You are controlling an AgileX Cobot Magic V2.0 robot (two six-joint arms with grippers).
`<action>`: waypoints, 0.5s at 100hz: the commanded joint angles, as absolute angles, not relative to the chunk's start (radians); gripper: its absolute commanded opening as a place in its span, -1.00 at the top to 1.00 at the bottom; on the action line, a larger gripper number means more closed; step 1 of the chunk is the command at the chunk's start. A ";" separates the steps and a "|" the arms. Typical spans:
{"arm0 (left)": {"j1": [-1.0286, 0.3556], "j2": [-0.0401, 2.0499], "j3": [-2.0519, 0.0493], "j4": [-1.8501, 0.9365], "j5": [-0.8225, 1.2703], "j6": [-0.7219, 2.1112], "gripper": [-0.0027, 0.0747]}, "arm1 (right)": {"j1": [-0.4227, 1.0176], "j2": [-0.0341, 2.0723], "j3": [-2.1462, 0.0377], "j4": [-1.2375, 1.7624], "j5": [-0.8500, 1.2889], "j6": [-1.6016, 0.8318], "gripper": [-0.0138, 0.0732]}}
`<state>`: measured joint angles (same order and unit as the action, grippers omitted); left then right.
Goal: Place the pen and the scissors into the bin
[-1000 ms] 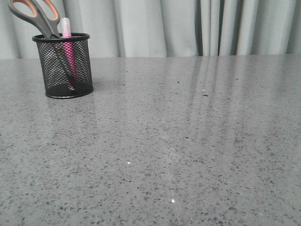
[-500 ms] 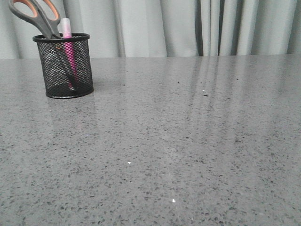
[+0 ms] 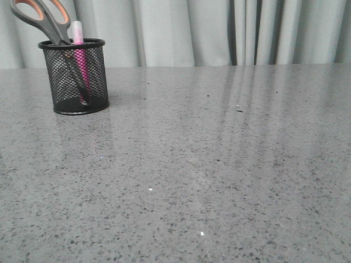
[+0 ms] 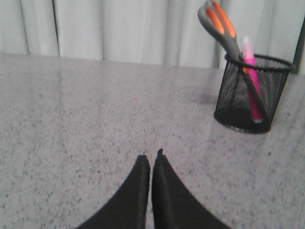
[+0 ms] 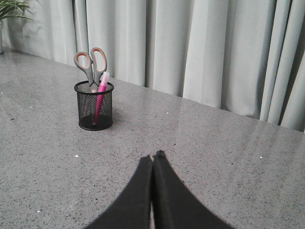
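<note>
Nothing on the table moved: bin (image 3: pixel 77 76) holds scissors (image 3: pixel 46 19) and pen (image 3: pixel 79 52); both grippers pressed together, empty

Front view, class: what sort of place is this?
Probably an indoor desk or lab bench: a grey speckled tabletop, pale curtains behind it, and a black mesh bin holding scissors and a pink pen.

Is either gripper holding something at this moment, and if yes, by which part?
Nothing is held. The left gripper and right gripper are shut and empty; the scissors and pen stand in the bin.
</note>
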<state>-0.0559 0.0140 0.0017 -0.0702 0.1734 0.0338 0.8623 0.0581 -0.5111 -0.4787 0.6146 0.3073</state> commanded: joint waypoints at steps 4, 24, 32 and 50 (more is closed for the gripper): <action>-0.050 0.006 0.045 -0.091 0.213 0.088 0.98 | 0.856 0.075 -0.533 -0.505 0.548 0.306 0.81; -0.050 -0.036 0.045 -0.101 0.285 0.088 0.98 | 0.856 0.075 -0.533 -0.505 0.548 0.306 0.82; -0.050 -0.036 0.045 -0.101 0.285 0.088 0.98 | 0.856 0.075 -0.533 -0.505 0.548 0.306 0.82; -0.050 -0.036 0.045 -0.101 0.285 0.088 0.98 | 0.856 0.075 -0.533 -0.505 0.548 0.306 0.82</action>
<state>-0.0517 -0.0036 0.0017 -0.0867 0.3324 0.0886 0.8623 0.0581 -0.5111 -0.4787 0.6146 0.3073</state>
